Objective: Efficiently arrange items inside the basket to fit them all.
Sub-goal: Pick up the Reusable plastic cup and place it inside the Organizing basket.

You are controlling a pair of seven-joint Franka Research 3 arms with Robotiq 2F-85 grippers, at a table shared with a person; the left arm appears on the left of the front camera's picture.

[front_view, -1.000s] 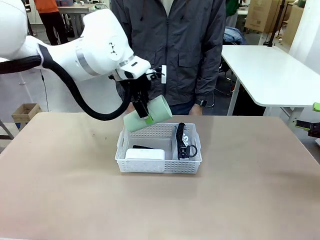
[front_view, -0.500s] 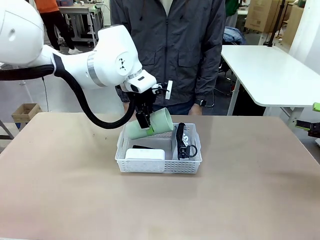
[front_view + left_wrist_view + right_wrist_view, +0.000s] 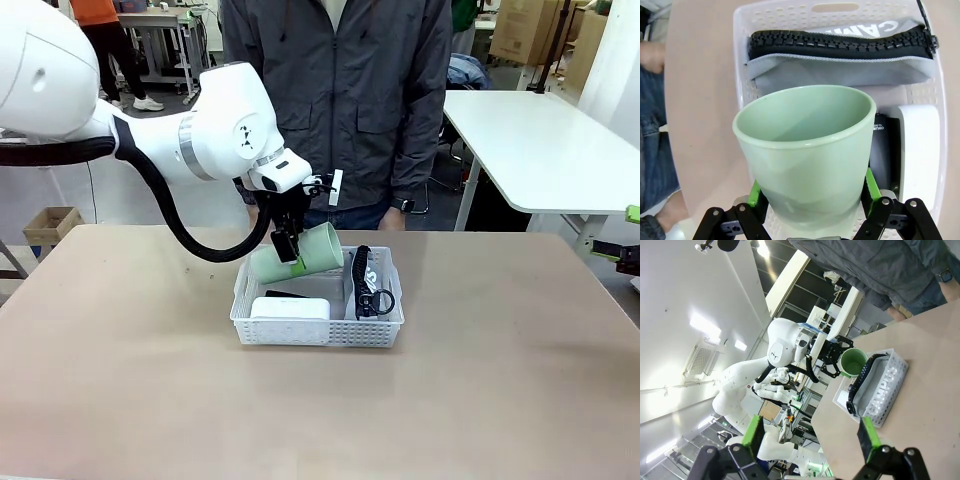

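A: What's the room like?

B: A workshop. A tan table [image 3: 480, 350] runs across the front, a white table [image 3: 545, 140] stands behind it on the right, and a person in a dark grey jacket [image 3: 345, 100] stands at the far side, right behind the basket [image 3: 318, 330].

A: Where's the basket?

B: Near the middle of the tan table, a bit toward the far edge. In the wrist view its rim [image 3: 740, 75] wraps round everything inside.

A: What's in it?

B: The grey pouch [image 3: 840, 70] lies along the right side, zip up, its black strap [image 3: 372, 290] showing in the front view. The white block [image 3: 290, 308] lies at the near left corner. The black stapler [image 3: 884, 155] lies just behind the block, mostly hidden.

A: And the cup?

B: The cup [image 3: 298, 252] is in the air, tilted on its side, mouth toward the right, over the basket's far left part. I can't tell whether it touches the rim.

A: Who holds it?

B: The left gripper [image 3: 287, 246]. Its fingers [image 3: 756, 195] clamp the cup's lower body from both sides; the wrist view looks straight into the cup's empty mouth [image 3: 805, 112].

A: The right one?

B: The right gripper [image 3: 810, 437] hangs out at the right, well apart from the basket, fingers spread wide with nothing between them. Its camera sees the basket and the cup [image 3: 852, 361] from afar.
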